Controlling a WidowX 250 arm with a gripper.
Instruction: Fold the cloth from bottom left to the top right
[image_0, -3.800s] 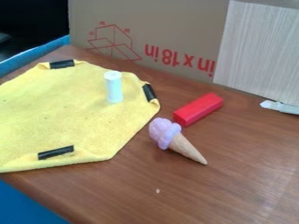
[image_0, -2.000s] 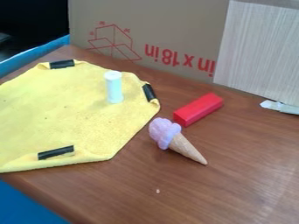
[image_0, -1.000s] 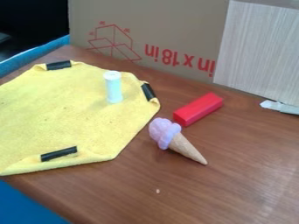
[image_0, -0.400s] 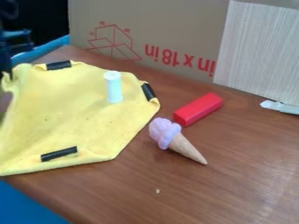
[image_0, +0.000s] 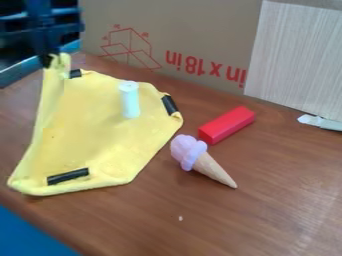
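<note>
With twelve o'clock at the top of the camera view, the hand (image_0: 49, 60) hangs at about ten o'clock, pinching a gathered, raised corner of the yellow cloth (image_0: 100, 135). Most of the cloth lies on the surface (image_0: 267, 205) toward five o'clock from the hand, its long axis running roughly from seven to one. The lifted side drops from the grip toward half past six, down to the near left corner. The hand looks nearest the cloth's upper left end, so the fold in progress probably calls for a carry toward four o'clock, over the part still flat, to the black rod (image_0: 171, 105) on the far right edge.

A white cylinder (image_0: 130, 100) stands upright on the cloth, also near four o'clock from the hand. It sits close to that likely path, and a low sweep could tip it or snag the fabric.

The cloth looks soft and fuzzy, like microfibre, and should bend easily; its raised part rises in a narrow, curling pleat. The black rods on it look thick and rounded. The cylinder is smooth, with a round top. Just beyond the cloth's right side lie a glossy red block (image_0: 227, 125), straight-edged and oblong, and a toy ice cream (image_0: 200, 159), its lumpy lilac scoop toward ten o'clock and its tan cone tapering toward five. The surface is brown with a wood grain; a cardboard box (image_0: 194, 30) stands behind.
</note>
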